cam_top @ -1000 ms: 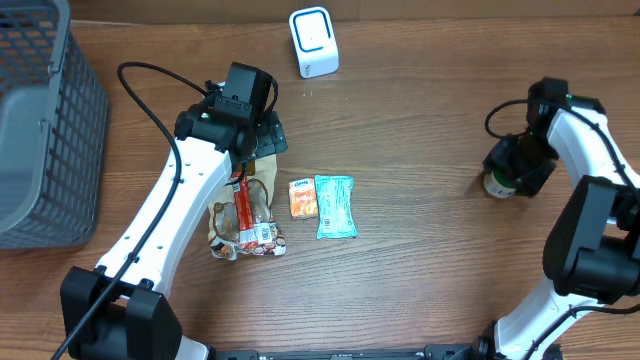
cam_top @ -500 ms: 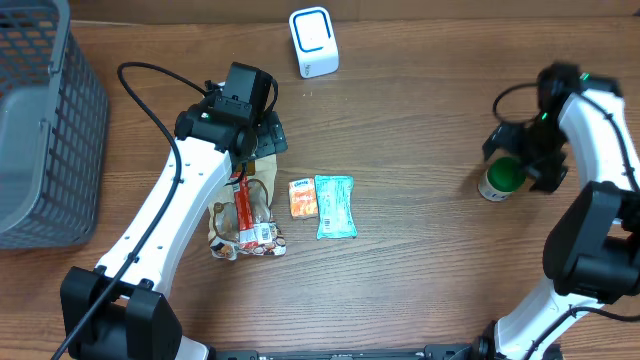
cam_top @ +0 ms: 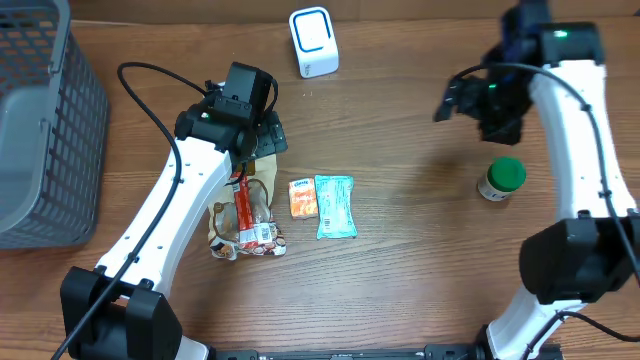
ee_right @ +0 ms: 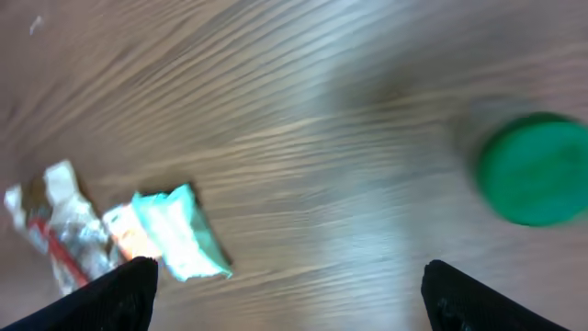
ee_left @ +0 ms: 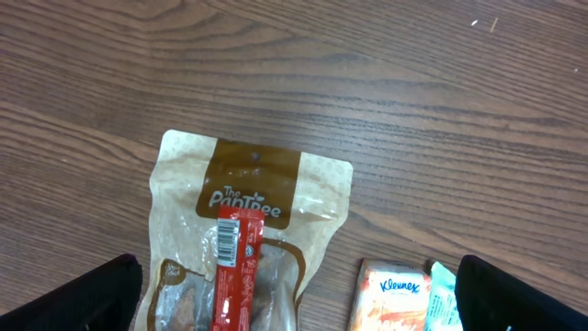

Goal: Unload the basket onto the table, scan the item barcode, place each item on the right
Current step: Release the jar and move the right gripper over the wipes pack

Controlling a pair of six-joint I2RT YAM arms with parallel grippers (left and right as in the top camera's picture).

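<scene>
The right end effector [ee_right: 289, 276] has let go of the green-lidded jar [cam_top: 501, 179] and lifted away, its fingers spread and empty. The jar now stands alone on the counter [cam_top: 420, 250], well apart from the white scanner [cam_top: 313, 42]. The left end effector [ee_left: 294, 285] hangs spread above the snack bag [ee_left: 243, 230]. I think the jar's handling is finished.

Smooth, matt brown wood-grain worktop [cam_top: 420, 250]
Tan paper-look snack pouch [ee_left: 248, 184] and teal film packet [cam_top: 335, 207] shine glossy; grey mesh basket [cam_top: 50, 120] is matt plastic.
</scene>
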